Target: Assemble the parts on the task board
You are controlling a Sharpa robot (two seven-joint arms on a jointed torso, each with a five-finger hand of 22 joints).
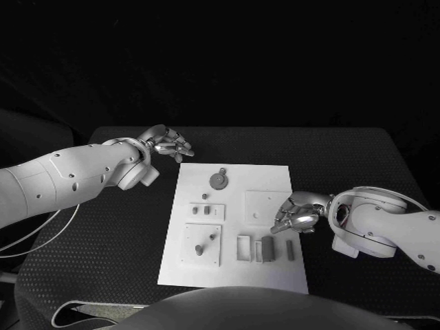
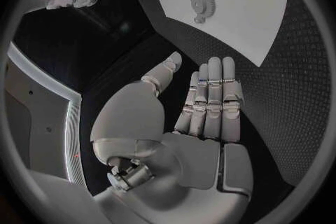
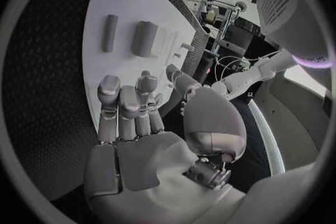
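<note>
Left hand (image 1: 168, 144) sits upper left of centre in the head view, fingers straight and together, holding nothing, parked off the task board (image 1: 235, 275) over the black counter (image 1: 368, 158), likely clear of the work. One white board mid-frame. On it: one round gear (image 1: 218, 180) near the top, two small pegs (image 1: 206, 209) below, two open trays and two grey blocks (image 1: 267, 248) lower down. Right hand (image 1: 298, 215) hovers over the board's right side, fingers loosely curled and empty, seemingly poised to pick up a block.

Blk table (image 1: 359, 155) w/ white task board (image 1: 280, 271) on it.
</note>
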